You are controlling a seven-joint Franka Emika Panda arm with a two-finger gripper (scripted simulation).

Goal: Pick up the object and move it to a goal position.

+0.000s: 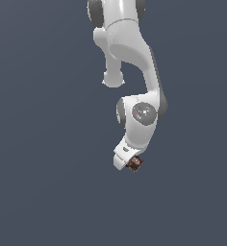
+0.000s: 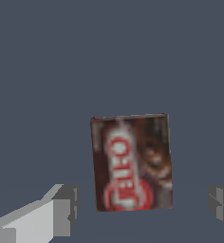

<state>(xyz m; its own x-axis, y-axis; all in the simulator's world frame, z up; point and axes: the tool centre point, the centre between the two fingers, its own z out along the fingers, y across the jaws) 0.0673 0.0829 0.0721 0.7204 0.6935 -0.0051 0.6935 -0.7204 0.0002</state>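
Fingers frame the wrist view: one pale grey fingertip [image 2: 61, 209] shows on one side, then the box [image 2: 132, 162] in the middle, then a darker grey fingertip [image 2: 222, 204] at the far edge. Grey floor [image 2: 47, 71] shows between each fingertip and the box, so the gripper [image 2: 142, 206] stands wide, with nothing between its pads touching the box's sides in this picture. The box is flat, dark brown, with a red label and whitish lettering running along its length; it sits slightly tilted against the frame. Whether it lies on the floor or not cannot be told from the plain background.

In the exterior view, going from that view's left to its right, bare floor [image 1: 38, 144] comes first, then the white arm [image 1: 130, 62] reaching down from the top, its hand [image 1: 124, 154] at the lowest point, and the box [image 1: 134, 164] peeking out just beside the hand's lower edge, partly hidden by it. The fingers are not visible there.
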